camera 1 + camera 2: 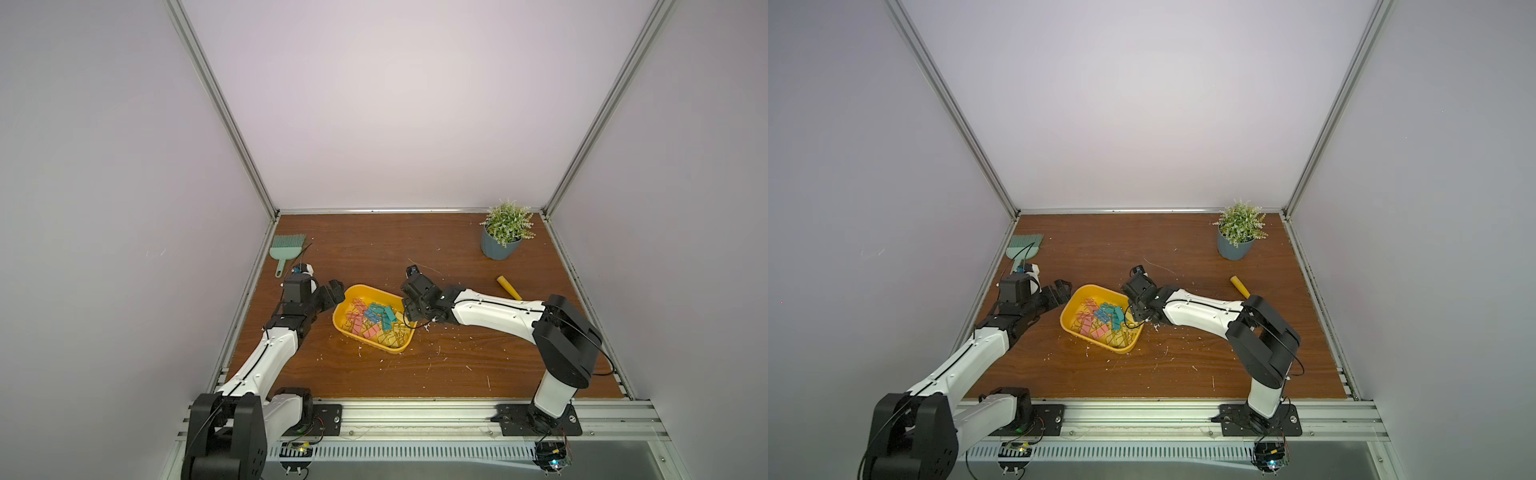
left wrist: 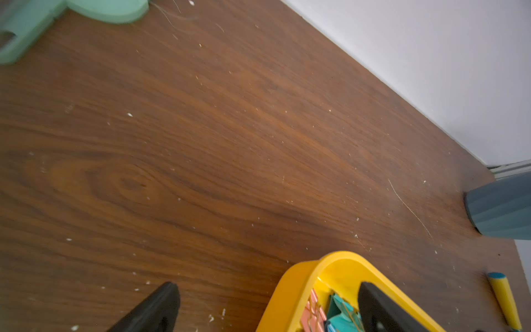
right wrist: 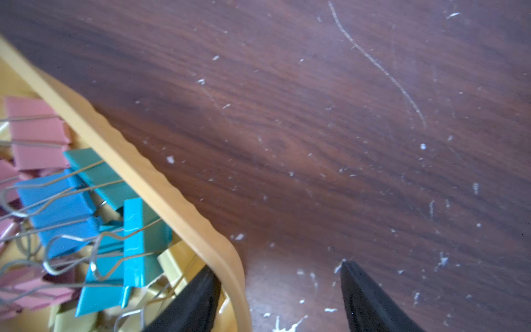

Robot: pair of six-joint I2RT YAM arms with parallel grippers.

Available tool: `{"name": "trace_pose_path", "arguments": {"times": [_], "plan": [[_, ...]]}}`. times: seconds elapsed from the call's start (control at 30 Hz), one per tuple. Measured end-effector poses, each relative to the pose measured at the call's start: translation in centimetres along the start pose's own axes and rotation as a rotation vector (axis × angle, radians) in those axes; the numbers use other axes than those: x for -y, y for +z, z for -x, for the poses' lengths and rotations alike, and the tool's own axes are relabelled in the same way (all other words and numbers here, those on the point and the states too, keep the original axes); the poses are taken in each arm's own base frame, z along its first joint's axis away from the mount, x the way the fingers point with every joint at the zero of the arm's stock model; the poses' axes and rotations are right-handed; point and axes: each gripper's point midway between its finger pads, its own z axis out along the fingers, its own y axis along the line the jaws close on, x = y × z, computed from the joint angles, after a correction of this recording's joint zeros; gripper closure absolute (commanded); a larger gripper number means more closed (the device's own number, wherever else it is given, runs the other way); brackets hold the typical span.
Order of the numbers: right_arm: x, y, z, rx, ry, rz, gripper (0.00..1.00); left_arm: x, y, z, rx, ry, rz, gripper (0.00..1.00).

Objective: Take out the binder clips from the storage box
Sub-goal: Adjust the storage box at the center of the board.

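The yellow storage box [image 1: 371, 347] [image 1: 1096, 344] sits mid-table, holding a heap of pink, teal-blue and yellow binder clips [image 1: 376, 318] [image 1: 1105, 318]. My left gripper [image 1: 336, 292] [image 1: 1062, 292] is open across the box's far-left corner. In the left wrist view [image 2: 267, 287] one finger [image 2: 379, 307] is inside the box [image 2: 339, 260] over the clips [image 2: 342, 314] and the other finger [image 2: 161, 307] is outside. My right gripper [image 1: 409, 312] [image 1: 1136, 313] [image 3: 277, 267] is open astride the right wall [image 3: 138, 169], clear of the clips [image 3: 63, 201].
A green hand brush [image 1: 286, 249] lies at the back left beside the wall. A potted plant [image 1: 500, 245] stands at the back right. A yellow-handled tool [image 1: 509, 286] lies near the right arm. White specks litter the wood around the box.
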Motion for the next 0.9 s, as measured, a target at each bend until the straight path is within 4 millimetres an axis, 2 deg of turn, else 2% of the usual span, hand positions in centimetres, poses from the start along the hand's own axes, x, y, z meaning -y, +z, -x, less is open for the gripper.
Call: {"name": "trace_pose_path", "arguments": {"times": [0.33,0.5,0.67,0.8,0.9], "plan": [[6.5,1.5,2.7,0.009,-0.005,-0.092,0.27,4.1,2.9,-4.5,-0.174,-0.001,-0.165,0.00],[8.6,1.8,3.7,0.023,-0.004,-0.145,0.23,5.5,3.4,-5.6,-0.202,-0.007,-0.205,0.00],[8.6,0.6,4.0,0.060,0.081,-0.106,0.21,7.3,3.2,-6.0,-0.206,0.005,-0.262,0.00],[8.3,-2.5,2.9,0.123,0.235,0.005,0.21,8.3,3.1,-5.9,-0.203,0.005,-0.299,0.00],[7.8,-3.5,1.8,0.153,0.360,0.110,0.21,8.9,3.0,-5.7,-0.200,-0.002,-0.329,0.00]]}}
